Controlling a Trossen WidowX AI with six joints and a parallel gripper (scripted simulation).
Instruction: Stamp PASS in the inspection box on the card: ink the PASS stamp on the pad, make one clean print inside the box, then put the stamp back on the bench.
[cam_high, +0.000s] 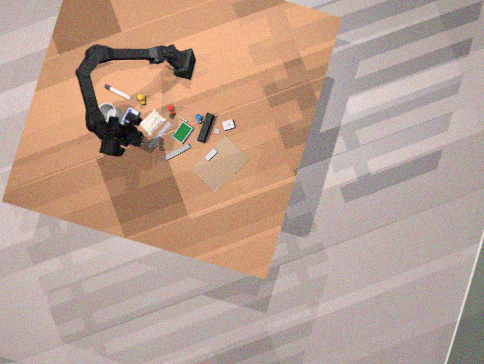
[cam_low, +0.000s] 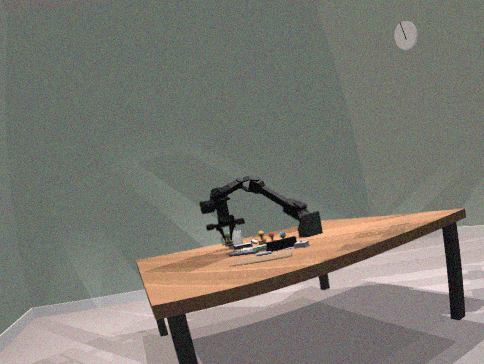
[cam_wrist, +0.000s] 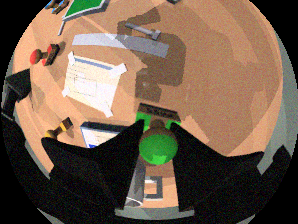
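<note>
Green-knobbed stamp (cam_low: 227, 235) (cam_wrist: 158, 147): lower centre of wrist view, clamped between the gripper's (cam_high: 124, 131) (cam_low: 228, 239) (cam_wrist: 158, 126) fingers, knob toward camera. Base runs crosswise, slightly skewed. Taped card (cam_high: 152, 122) (cam_wrist: 92, 84) lies up and left of it, well off the stamp; any printing move would head that way. Lettering unreadable.

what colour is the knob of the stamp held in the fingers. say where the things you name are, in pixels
Bright green; the knob (cam_wrist: 158, 148) shows best in the wrist view.
</note>
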